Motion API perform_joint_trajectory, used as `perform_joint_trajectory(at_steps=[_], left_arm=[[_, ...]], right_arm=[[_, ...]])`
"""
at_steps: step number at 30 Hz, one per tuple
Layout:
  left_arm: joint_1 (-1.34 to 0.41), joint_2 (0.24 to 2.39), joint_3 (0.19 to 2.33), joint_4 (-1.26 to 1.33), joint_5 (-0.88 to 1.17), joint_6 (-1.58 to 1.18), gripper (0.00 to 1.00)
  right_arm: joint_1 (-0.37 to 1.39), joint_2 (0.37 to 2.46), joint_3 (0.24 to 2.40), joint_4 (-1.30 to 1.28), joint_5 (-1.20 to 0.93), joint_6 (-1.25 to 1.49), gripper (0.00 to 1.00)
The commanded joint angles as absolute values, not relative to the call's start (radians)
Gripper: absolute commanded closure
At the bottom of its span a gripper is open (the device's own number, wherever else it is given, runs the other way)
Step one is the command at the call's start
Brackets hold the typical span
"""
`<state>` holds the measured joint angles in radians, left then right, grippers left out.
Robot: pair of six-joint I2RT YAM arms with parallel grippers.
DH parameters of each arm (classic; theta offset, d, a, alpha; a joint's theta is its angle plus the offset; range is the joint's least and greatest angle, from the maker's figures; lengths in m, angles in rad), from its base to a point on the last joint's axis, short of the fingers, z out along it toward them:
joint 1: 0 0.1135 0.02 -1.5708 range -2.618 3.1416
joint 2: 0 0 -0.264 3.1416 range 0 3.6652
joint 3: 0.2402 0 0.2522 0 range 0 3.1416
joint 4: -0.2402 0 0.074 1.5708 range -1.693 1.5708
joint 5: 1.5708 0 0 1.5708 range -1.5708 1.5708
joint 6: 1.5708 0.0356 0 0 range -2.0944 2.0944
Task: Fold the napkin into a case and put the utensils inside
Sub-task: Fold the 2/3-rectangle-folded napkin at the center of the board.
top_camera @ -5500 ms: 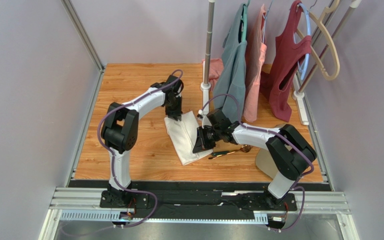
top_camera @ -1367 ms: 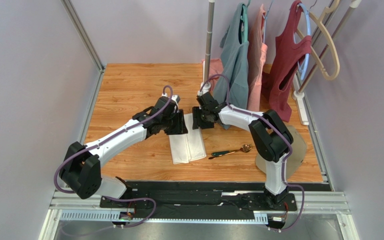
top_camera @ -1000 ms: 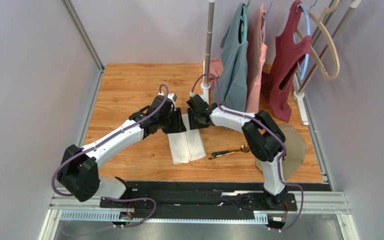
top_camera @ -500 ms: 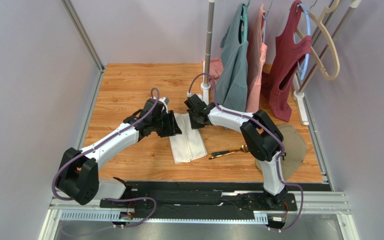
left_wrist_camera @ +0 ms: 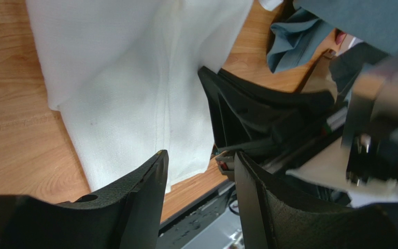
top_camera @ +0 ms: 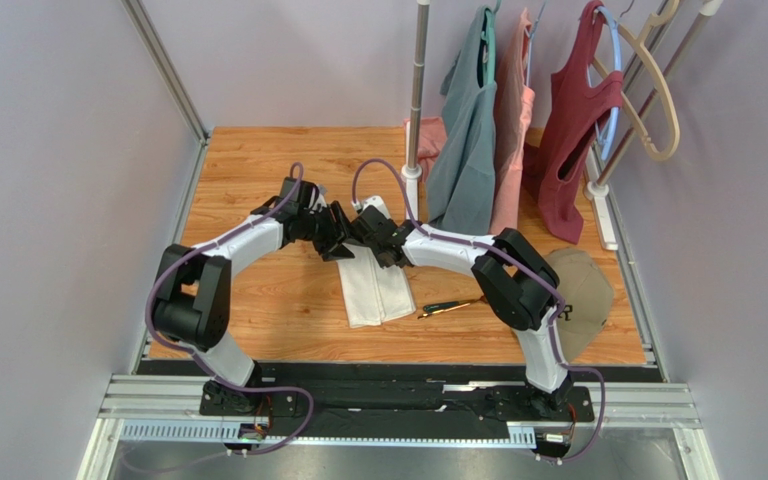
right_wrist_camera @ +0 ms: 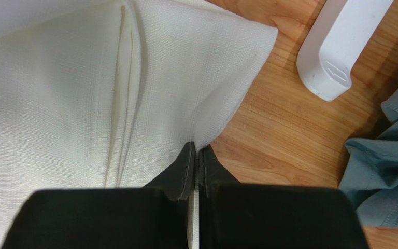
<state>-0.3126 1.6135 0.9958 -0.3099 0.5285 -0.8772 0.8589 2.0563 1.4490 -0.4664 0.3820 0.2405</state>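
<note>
My right claw [right_wrist_camera: 196, 150] pinches the edge of the white napkin [right_wrist_camera: 56, 104] on the desk [right_wrist_camera: 284, 135], my left claw [left_wrist_camera: 200, 158] is open above it, utensils [top_camera: 453, 303] just beside, so I should pull slowly and keep the fold straight.

Wood table [top_camera: 248, 160]. Far centre: metal pole [top_camera: 419, 80] on white foot [top_camera: 410, 185]. Pink cloth [top_camera: 430, 132] low behind pole. Right of pole, hanging in a row, L to R: grey-blue top [top_camera: 466, 130], pink top [top_camera: 509, 140], dark red top [top_camera: 570, 120]. Beige hanger [top_camera: 658, 92] far right. Beige cap [top_camera: 583, 300] on table, near right.
</note>
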Motion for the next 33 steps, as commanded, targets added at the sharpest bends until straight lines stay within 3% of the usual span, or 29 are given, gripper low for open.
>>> perform_joint_trajectory(at_steps=[1,7,11,19,24,33], left_arm=[[-0.288,1.66,1.055,-0.261,0.65,-1.02,0.41],[-0.212,1.641,0.958,-0.108,0.676,-1.218,0.4],[-0.183,1.605,0.91,-0.032,0.686,-1.246,0.41],[-0.178,1.623,0.91,-0.006,0.739,-1.249,0.43],[-0.176,1.669,0.983,-0.081,0.698,-1.244,0.28],[-0.183,1.816,1.182,-0.247,0.702,-1.221,0.25]], right_arm=[[0.884,1.977,1.382,-0.318,0.505,0.109,1.0],[0.885,1.888,1.292,-0.157,0.535,0.003,1.0],[0.885,1.853,1.249,-0.075,0.441,-0.067,1.0],[0.885,1.891,1.302,-0.138,0.356,-0.063,1.0],[0.887,1.891,1.293,-0.121,0.347,-0.061,1.0],[0.887,1.87,1.235,-0.043,0.284,-0.098,1.0]])
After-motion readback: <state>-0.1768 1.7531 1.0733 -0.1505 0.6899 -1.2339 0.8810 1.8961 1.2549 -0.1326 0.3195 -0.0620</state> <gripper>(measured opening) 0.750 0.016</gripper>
